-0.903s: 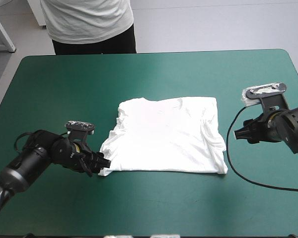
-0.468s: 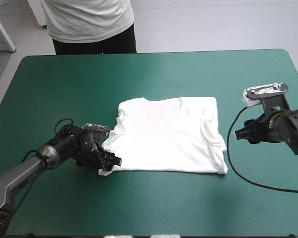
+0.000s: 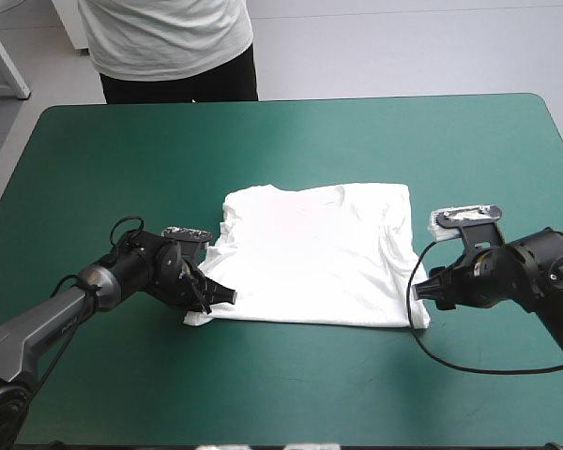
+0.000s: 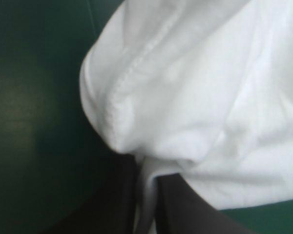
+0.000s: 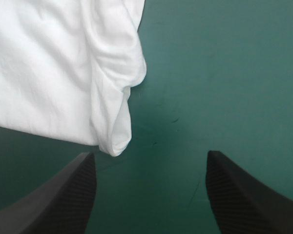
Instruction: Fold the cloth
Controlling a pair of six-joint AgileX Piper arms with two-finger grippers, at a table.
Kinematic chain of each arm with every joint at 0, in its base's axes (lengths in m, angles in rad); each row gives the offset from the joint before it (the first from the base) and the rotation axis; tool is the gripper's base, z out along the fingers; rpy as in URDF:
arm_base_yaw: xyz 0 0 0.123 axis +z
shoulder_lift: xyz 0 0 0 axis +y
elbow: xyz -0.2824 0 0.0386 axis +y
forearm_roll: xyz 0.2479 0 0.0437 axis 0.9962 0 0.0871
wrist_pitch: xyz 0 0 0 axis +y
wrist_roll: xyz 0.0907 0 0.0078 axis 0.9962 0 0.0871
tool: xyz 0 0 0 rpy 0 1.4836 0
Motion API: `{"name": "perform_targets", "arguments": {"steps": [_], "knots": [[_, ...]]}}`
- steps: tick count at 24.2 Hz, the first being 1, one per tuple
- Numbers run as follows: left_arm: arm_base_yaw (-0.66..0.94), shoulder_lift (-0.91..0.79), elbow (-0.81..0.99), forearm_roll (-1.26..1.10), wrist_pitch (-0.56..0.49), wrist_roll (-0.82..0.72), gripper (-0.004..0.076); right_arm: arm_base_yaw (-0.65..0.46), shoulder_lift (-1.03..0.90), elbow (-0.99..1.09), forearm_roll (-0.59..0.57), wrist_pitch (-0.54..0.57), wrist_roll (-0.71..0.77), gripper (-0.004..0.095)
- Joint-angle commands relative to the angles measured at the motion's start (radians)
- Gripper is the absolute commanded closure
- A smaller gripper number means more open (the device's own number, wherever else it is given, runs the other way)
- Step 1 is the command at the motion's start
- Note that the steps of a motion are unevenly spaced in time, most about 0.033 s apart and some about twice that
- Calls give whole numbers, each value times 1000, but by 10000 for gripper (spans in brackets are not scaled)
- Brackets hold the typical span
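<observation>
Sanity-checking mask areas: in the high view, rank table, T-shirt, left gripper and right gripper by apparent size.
1. teal-green table
2. T-shirt
3. left gripper and right gripper: they look about alike, so not ranked.

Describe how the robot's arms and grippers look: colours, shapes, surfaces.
Both arms end in bulky rounded black wrists. The left arm has a smooth grey tube behind its wrist; the right arm shows black only. The left gripper and right gripper each have two tapering black fingers; the right one's fingers are finely ribbed.
</observation>
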Motion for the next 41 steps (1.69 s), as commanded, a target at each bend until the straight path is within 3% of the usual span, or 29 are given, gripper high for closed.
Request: {"name": "perform_targets", "arguments": {"steps": [1, 7, 16, 21, 22, 24, 27, 31, 41], "knots": [[-6, 64, 18, -21, -103, -4, 732, -3, 8, 40, 18, -63, 1, 298], [-6, 83, 18, -19, -107, -1, 734, -3, 99, 90, 118, -147, -53, 298], [-6, 83, 18, -20, -83, -1, 734, -3, 288, 90, 105, -198, -55, 299], [-6, 79, 18, -33, -72, -1, 734, -3, 375, 99, 168, -206, -90, 314], [-6, 79, 15, -32, -69, -1, 734, 1, 386, 105, 182, -211, -91, 335], [-6, 77, 13, -41, -65, -1, 734, 11, 405, 122, 209, -224, -110, 491], [-6, 56, 13, -46, -53, 5, 734, 35, 409, 138, 216, -247, -132, 902], [-6, -7, 13, -44, -26, 17, 734, 35, 404, 138, 210, -244, -135, 921], [-6, -292, 13, -44, 106, 17, 734, 35, 226, 58, 174, -75, -124, 921]]}}
